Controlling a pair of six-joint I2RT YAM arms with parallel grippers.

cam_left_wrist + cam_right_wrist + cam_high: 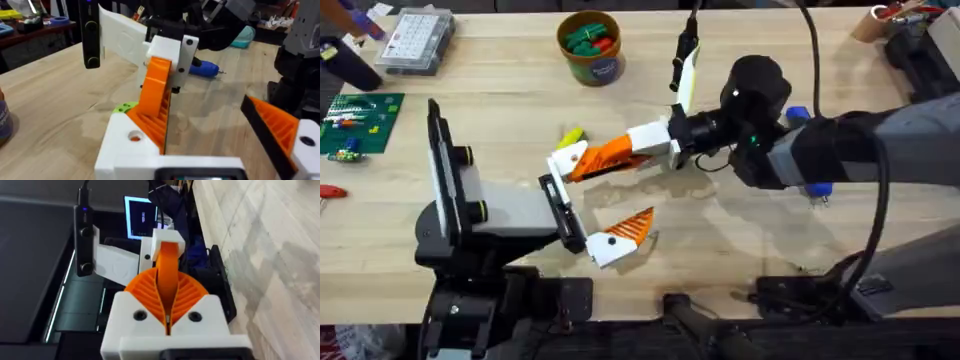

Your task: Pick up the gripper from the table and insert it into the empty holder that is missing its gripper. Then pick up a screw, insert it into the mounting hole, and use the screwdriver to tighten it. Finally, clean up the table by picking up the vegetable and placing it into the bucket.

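Observation:
The holder point(563, 212) is the black bar fronting my left arm's grey-and-black body, lying at the left of the table. A twin orange finger point(623, 235) sits on the bar's near end. My right gripper point(655, 145) is shut on the gripper point(600, 156), the ribbed orange wedge. Its white base point(131, 142) sits at the bar's far end. The right wrist view shows my pads point(145, 292) clamped on the wedge point(167, 265). The yellow vegetable point(570, 135) lies just behind it. The bucket point(590, 45) stands at the back. The blue screwdriver point(202, 68) lies beside my right arm.
A clear compartment box point(415, 40) and a green board point(355, 120) occupy the back left. The tall black upright plate point(440, 165) rises at the left. My right arm point(840, 150) crosses the table's right half. Clutter point(895, 20) sits at the back right corner.

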